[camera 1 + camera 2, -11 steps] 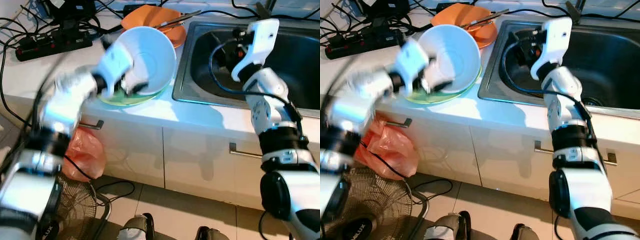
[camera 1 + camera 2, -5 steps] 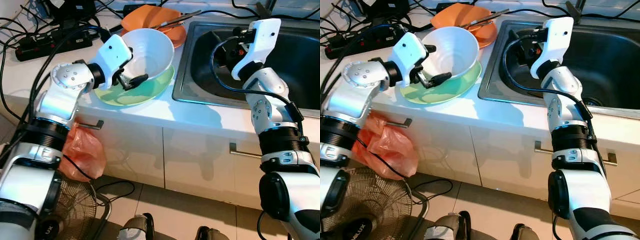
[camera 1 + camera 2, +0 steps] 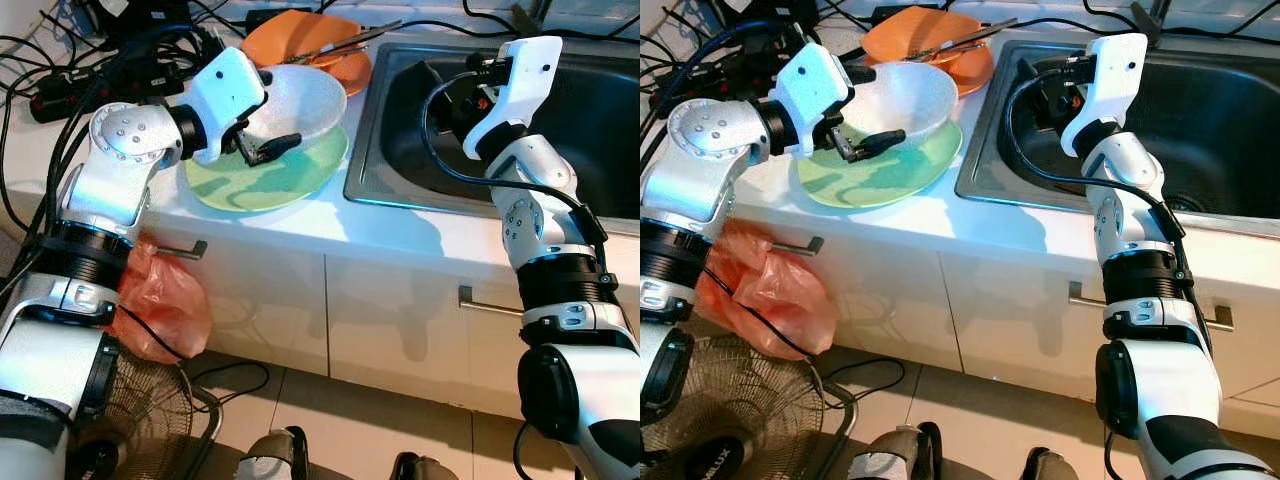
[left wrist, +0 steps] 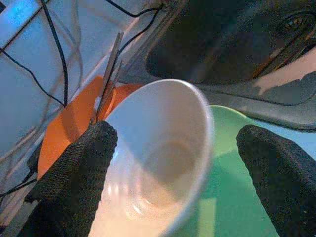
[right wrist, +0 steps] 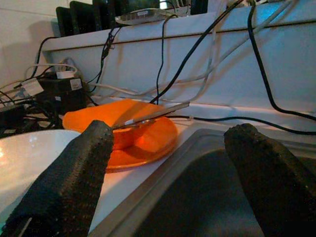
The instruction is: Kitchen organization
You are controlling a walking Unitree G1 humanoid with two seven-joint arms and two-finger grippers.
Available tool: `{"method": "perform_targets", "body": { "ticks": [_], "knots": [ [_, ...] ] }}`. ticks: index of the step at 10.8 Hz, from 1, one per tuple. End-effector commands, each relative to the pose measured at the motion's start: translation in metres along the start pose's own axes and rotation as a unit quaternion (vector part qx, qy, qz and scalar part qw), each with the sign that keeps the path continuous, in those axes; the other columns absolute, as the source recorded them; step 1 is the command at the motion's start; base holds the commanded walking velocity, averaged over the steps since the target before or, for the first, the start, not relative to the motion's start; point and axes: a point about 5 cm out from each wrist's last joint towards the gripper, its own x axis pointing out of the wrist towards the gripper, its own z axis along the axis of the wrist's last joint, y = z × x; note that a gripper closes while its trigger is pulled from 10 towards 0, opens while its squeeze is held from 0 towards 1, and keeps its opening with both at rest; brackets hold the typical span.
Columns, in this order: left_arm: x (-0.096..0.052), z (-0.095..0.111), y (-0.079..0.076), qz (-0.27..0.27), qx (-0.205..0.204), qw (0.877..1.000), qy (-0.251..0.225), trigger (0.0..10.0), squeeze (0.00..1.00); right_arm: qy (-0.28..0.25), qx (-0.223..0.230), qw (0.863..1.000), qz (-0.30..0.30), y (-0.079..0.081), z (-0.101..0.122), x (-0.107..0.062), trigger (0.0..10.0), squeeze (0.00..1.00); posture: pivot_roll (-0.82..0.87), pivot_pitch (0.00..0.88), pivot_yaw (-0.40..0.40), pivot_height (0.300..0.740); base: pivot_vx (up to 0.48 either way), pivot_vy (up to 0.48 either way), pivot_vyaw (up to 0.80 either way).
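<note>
Far left on the counter: a tangle of black cables and a power strip. Next, left gripper over the green plate, fingers spread wide, one inside and one outside the near rim of the white bowl. Bowl on the plate's far side, mouth upward and tipped slightly toward the gripper; whether held or merely straddled cannot be told. Just behind, an orange plate with chopsticks across it, long axis running from the plate toward the sink. Further right, the steel sink, with the right gripper raised above its left edge, fingers apart and empty. Below, white cabinet doors.
</note>
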Motion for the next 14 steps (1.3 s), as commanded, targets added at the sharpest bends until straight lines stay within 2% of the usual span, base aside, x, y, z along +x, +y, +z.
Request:
{"method": "perform_targets", "body": {
  "ticks": [1, 5, 7, 9, 11, 12, 13, 14],
  "knots": [
    [-0.004, 0.004, 0.007, 0.002, 0.016, 1.000, 0.001, 10.0, 0.00, -0.005, 0.002, 1.000, 0.000, 0.002, 0.001, 0.000, 10.0, 0.00, 0.16, 0.124, 0.066, 0.740, 0.000, 0.000, 0.00],
    [-0.009, -0.026, 0.004, -0.028, 0.052, 0.996, 0.073, 10.0, 0.00, -0.009, 0.002, 1.000, 0.000, 0.003, 0.002, -0.001, 10.0, 0.00, 0.16, 0.129, 0.073, 0.740, 0.000, 0.000, 0.00],
    [-0.005, -0.037, 0.003, -0.009, 0.037, 0.996, 0.079, 10.0, 0.00, -0.009, 0.004, 1.000, -0.002, 0.004, 0.001, -0.003, 10.0, 0.00, 0.16, 0.139, 0.082, 0.740, 0.000, 0.000, 0.00],
    [0.003, -0.037, 0.002, 0.002, 0.061, 0.995, 0.078, 10.0, 0.00, -0.009, 0.002, 1.000, -0.008, 0.001, 0.000, -0.007, 10.0, 0.00, 0.15, 0.148, 0.087, 0.740, 0.000, 0.000, 0.00],
    [0.009, -0.037, -0.003, -0.012, 0.095, 0.992, 0.086, 10.0, 0.00, -0.008, 0.001, 1.000, -0.013, -0.001, 0.000, -0.009, 10.0, 0.00, 0.14, 0.154, 0.090, 0.740, 0.000, 0.000, 0.00],
    [0.013, -0.038, -0.007, -0.023, 0.104, 0.990, 0.087, 7.1, 0.00, -0.008, 0.001, 1.000, -0.014, -0.002, 0.001, -0.011, 10.0, 0.00, 0.14, 0.155, 0.093, 0.740, 0.000, 0.000, 0.00],
    [0.016, -0.038, -0.010, -0.036, 0.110, 0.989, 0.090, 0.0, 0.00, -0.008, 0.000, 1.000, -0.015, -0.002, 0.001, -0.012, 10.0, 0.00, 0.13, 0.156, 0.095, 0.740, 0.000, 0.000, 0.00],
    [0.019, -0.040, -0.014, -0.052, 0.117, 0.987, 0.100, 0.0, 0.00, -0.008, -0.001, 1.000, -0.017, -0.003, 0.002, -0.012, 10.0, 0.00, 0.13, 0.156, 0.097, 0.740, 0.000, 0.000, 0.00]
  ]
}}
